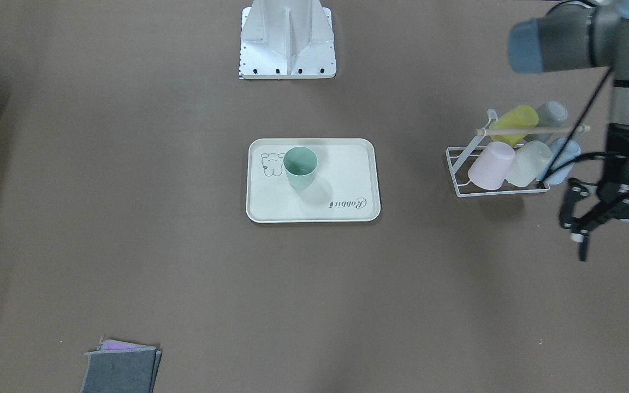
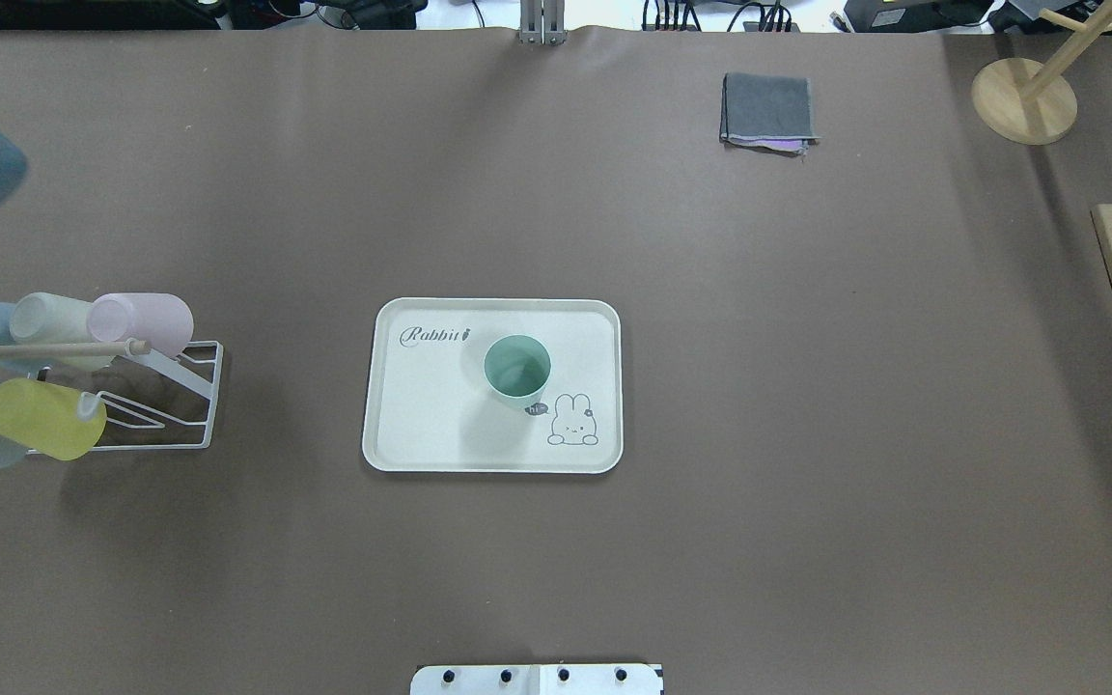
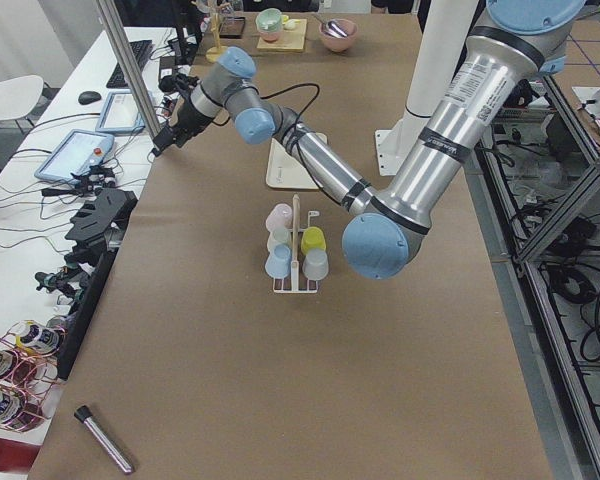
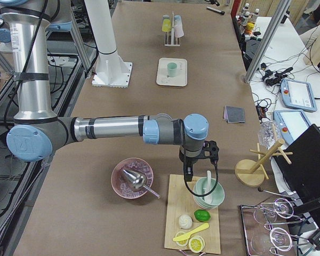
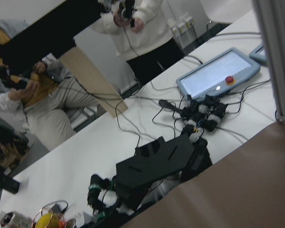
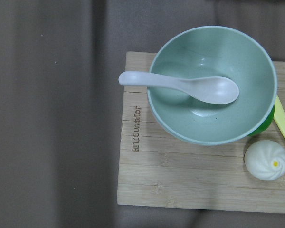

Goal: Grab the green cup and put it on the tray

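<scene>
The green cup [image 1: 300, 166] stands upright on the cream tray [image 1: 347, 180], beside its animal drawing; it also shows in the overhead view [image 2: 517, 372] on the tray [image 2: 421, 415]. No gripper touches it. My left gripper [image 1: 574, 240] hangs far to the side, beyond the cup rack near the table's edge, with its fingers apart and nothing in them. My right gripper [image 4: 188, 176] shows only in the exterior right view, over a wooden board far from the tray; it is open.
A white wire rack [image 1: 503, 188] holds yellow, pink, pale, blue and grey cups next to my left arm. A folded grey cloth [image 1: 120, 368] lies at the far side. The robot base [image 1: 287, 49] stands behind the tray. A mint bowl [image 6: 213, 85] with a spoon sits under my right wrist.
</scene>
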Robot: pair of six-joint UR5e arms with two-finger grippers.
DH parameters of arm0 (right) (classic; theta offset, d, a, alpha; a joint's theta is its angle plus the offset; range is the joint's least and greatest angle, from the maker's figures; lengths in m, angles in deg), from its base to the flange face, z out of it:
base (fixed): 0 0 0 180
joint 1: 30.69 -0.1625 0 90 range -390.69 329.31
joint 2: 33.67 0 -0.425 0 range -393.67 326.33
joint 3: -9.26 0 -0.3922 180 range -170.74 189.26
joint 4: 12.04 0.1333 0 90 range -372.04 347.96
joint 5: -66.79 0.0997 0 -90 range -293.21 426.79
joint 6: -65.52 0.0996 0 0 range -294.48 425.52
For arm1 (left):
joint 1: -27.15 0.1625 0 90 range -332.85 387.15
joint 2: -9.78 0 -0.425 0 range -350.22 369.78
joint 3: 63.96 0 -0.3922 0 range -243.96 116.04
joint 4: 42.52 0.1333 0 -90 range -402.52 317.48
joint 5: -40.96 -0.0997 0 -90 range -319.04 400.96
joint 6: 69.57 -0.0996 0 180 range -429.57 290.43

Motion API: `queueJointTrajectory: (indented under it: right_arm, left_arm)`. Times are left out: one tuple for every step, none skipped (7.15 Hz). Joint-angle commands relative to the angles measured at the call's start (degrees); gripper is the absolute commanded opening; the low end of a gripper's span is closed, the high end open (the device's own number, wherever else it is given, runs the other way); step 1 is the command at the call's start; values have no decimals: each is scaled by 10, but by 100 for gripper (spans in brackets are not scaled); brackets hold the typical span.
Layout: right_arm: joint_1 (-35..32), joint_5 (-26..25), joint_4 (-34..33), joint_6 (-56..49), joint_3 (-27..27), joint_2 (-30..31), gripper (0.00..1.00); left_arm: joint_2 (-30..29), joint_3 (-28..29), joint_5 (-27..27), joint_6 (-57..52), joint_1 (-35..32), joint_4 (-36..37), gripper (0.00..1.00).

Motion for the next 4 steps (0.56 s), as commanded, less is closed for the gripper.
queueJointTrajectory:
  right_arm:
    - [0, 1, 0, 1, 0, -2, 100]
    - [0, 0, 0, 0, -2, -2, 100]
    - [0, 0, 0, 0, -1, -2, 100]
    - [1, 0, 0, -1, -1, -2, 100]
  left_arm:
    - [46, 109, 231, -4, -153, 21, 98]
    - [70, 139, 298, -4, -197, 23, 98]
    - [113, 151, 319, -3, -210, 18, 98]
    - [136, 163, 344, -3, -218, 24, 98]
